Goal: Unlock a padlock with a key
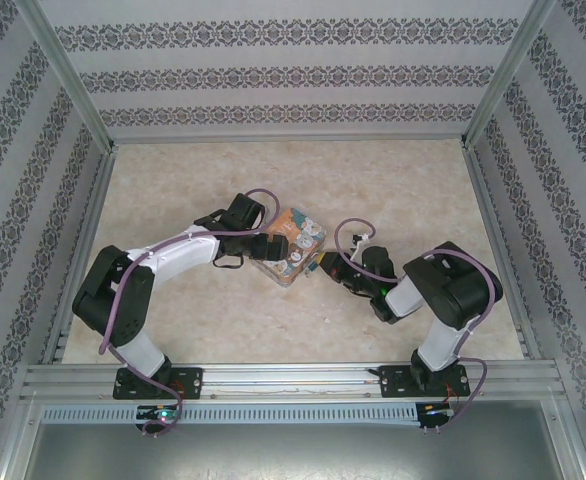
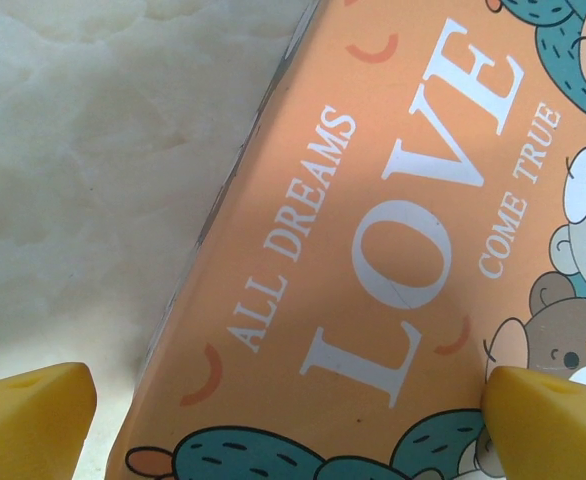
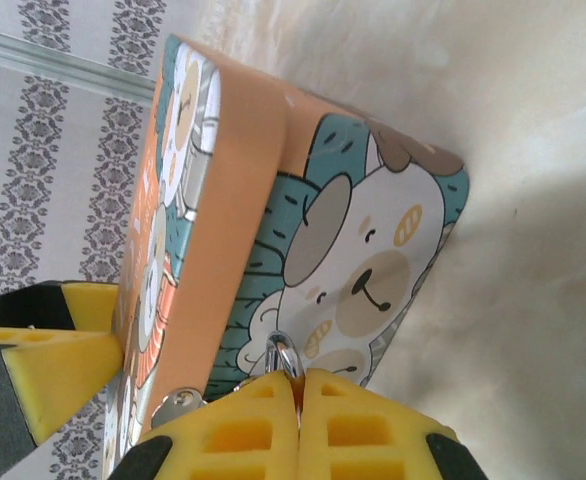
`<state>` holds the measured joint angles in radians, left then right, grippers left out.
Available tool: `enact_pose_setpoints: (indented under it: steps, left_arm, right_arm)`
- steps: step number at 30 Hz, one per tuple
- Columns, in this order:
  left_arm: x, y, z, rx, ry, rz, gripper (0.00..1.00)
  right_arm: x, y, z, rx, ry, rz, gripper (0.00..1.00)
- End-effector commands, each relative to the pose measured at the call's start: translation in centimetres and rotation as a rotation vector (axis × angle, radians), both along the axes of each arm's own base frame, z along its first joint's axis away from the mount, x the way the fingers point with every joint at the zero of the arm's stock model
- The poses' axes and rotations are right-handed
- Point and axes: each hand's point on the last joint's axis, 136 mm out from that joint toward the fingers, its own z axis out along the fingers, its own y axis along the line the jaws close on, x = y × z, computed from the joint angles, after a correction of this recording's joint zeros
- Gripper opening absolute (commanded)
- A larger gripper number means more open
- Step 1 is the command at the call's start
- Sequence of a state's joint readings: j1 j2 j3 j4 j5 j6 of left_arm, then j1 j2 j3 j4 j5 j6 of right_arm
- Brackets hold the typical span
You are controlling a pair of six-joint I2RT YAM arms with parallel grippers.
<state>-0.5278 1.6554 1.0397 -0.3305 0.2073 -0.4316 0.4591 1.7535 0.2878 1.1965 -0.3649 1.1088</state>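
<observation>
Right gripper (image 3: pixel 299 388): yellow ribbed fingers pressed flat together, clenched on the key (image 3: pixel 285 355). Only the small silvery ring-shaped shackle of the padlock stands clear of the tips, so I cannot tell how the key lies. That ring sits right against the bear-printed face of the box (image 3: pixel 223 210), low on that face and close to its corner. Small silvery fitting (image 3: pixel 178 400): at the edge of the box's plain orange side, just beside the right fingers. It looks like a clasp. Left gripper (image 2: pixel 293 430): released, its yellow fingertips (image 2: pixel 33 415) spread as wide as they go, one beside the box's long edge over the bare table and the other over the cartoon animals. Between them lies the orange face lettered "ALL DREAMS LOVE COME TRUE"; neither tip can be seen touching it. From the right wrist, one left finger shows close against the far side of the box. The box, orange and teal with bears and plants, sits about mid-table at a slant, between the two grippers. Left arm: white and black, reaching in from the left. Right arm: folded short, coming in from the right. Purple cables (image 1: pixel 123 290): looped along both arms. Table (image 1: pixel 173 180): pale, marbled cream. Walls (image 1: pixel 273 75): white, with bands of dark floral pattern, set in a metal frame.
</observation>
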Motion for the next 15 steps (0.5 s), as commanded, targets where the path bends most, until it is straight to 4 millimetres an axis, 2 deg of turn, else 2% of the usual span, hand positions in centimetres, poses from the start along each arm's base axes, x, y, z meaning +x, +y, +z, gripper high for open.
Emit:
enact_pose_setpoints:
  steps: [1, 8, 15]
  left_arm:
    - [-3.0, 1.1, -1.9, 0.041, 0.119, -0.023, 0.99]
    - [-2.1, 0.5, 1.1, -0.053, 0.055, -0.001, 0.99]
    - [-0.9, 1.4, 6.1, -0.135, -0.061, 0.043, 0.99]
  right_arm:
    - [1.2, -0.4, 1.4, 0.031, -0.057, -0.033, 0.0]
    - [0.9, -2.0, 1.7, 0.019, -0.065, -0.062, 0.0]
    - [0.5, -4.1, 2.9, -0.007, -0.085, -0.096, 0.0]
